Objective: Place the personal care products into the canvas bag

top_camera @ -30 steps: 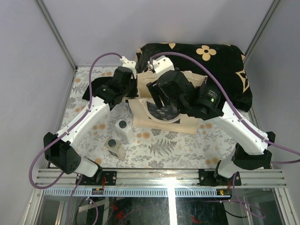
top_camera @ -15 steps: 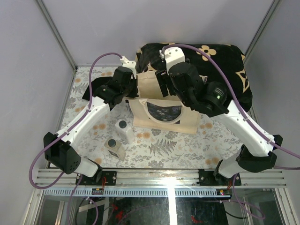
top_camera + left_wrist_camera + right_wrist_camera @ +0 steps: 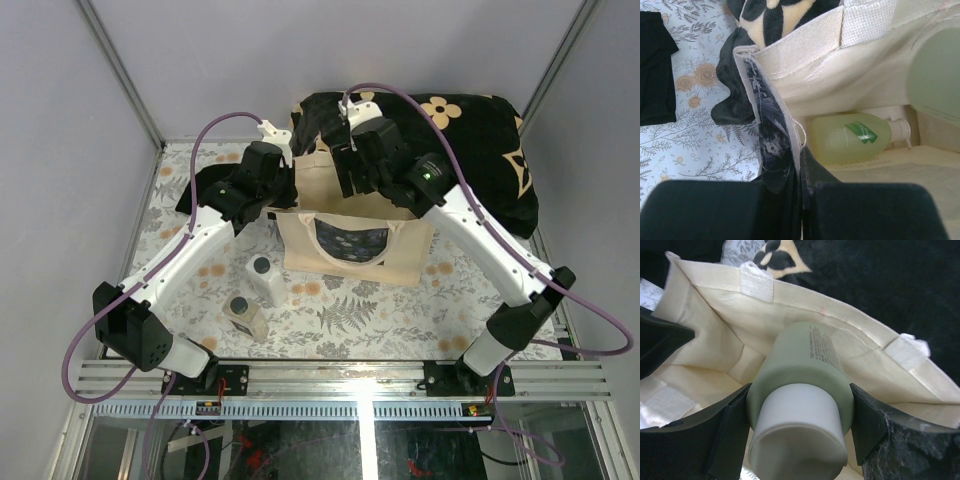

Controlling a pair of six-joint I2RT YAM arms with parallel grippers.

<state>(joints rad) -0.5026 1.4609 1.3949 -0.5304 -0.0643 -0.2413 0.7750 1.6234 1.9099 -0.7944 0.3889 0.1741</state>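
Note:
The beige canvas bag (image 3: pixel 400 255) stands open mid-table, its dark floral panel facing the arms. My left gripper (image 3: pixel 284 200) is shut on the bag's left rim (image 3: pixel 790 145). My right gripper (image 3: pixel 358 182) is shut on a pale green bottle (image 3: pixel 800 365) with a pale round cap, held over the bag's open mouth (image 3: pixel 715 340). Another pale green bottle (image 3: pixel 850 136) lies on the bag's floor. A white bottle with a dark cap (image 3: pixel 265 280) and a squat clear-tan bottle (image 3: pixel 245 315) stand on the table left of the bag.
A black cushion with beige flowers (image 3: pixel 470 150) lies right behind the bag. A black cloth (image 3: pixel 205 185) lies at the back left under the left arm. The floral tablecloth (image 3: pixel 350 315) covers the table, and grey walls enclose it.
My right arm has moved back and down with the green bottle, from in front of the bag's floral panel to over its open mouth. The left arm has not moved.

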